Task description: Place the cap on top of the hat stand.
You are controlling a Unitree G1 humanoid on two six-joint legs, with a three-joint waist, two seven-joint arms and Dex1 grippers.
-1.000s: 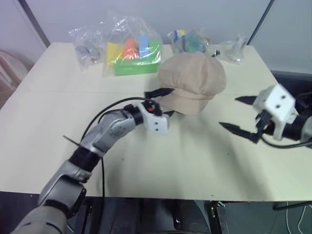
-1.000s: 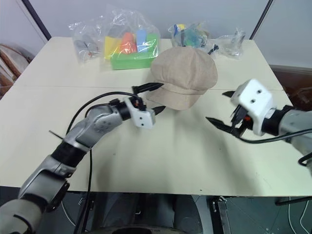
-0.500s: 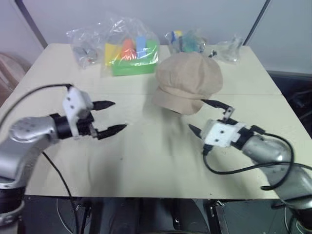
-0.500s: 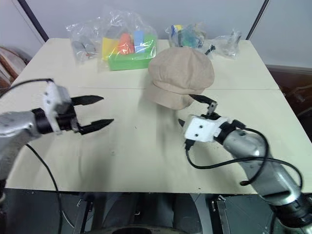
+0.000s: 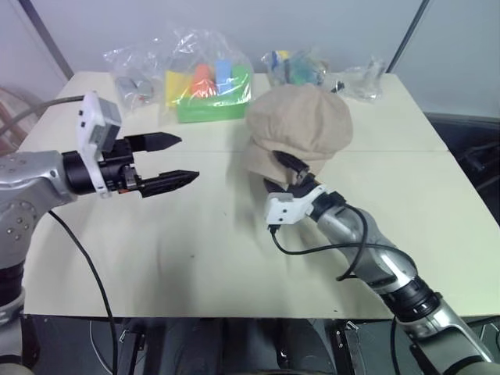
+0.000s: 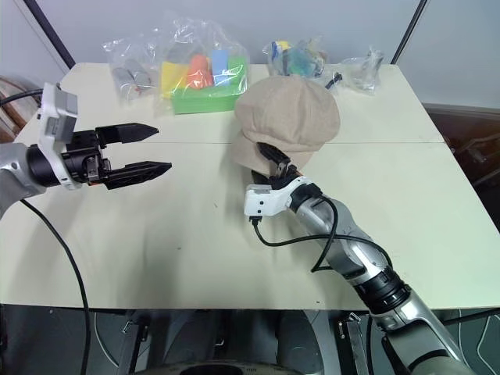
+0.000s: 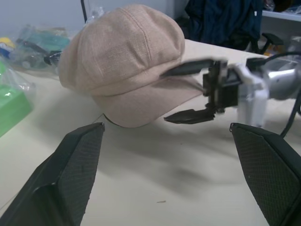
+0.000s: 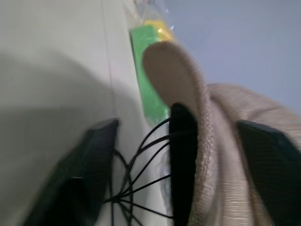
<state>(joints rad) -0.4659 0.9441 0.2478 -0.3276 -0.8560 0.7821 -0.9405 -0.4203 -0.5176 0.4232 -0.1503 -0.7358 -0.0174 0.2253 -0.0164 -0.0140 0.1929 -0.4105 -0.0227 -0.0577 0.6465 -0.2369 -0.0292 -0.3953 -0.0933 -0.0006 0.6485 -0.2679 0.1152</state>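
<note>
The beige cap sits over the hat stand near the table's middle back, its brim pointing toward me. The stand's black wires show under the crown in the right wrist view; elsewhere the cap hides it. My right gripper is at the brim, one finger lying over it and the other below it, with a gap still visible under the brim. My left gripper hovers open and empty well to the left of the cap, pointing at it.
Clear plastic bags line the table's back edge: one with a green tray of coloured blocks, a smaller one to its left, and others behind the cap. Black cables trail from both arms over the cream table.
My left gripper drew away from the cap's brim to the left and rose. My right gripper swung in from the right to the brim, and its fingers narrowed around it.
</note>
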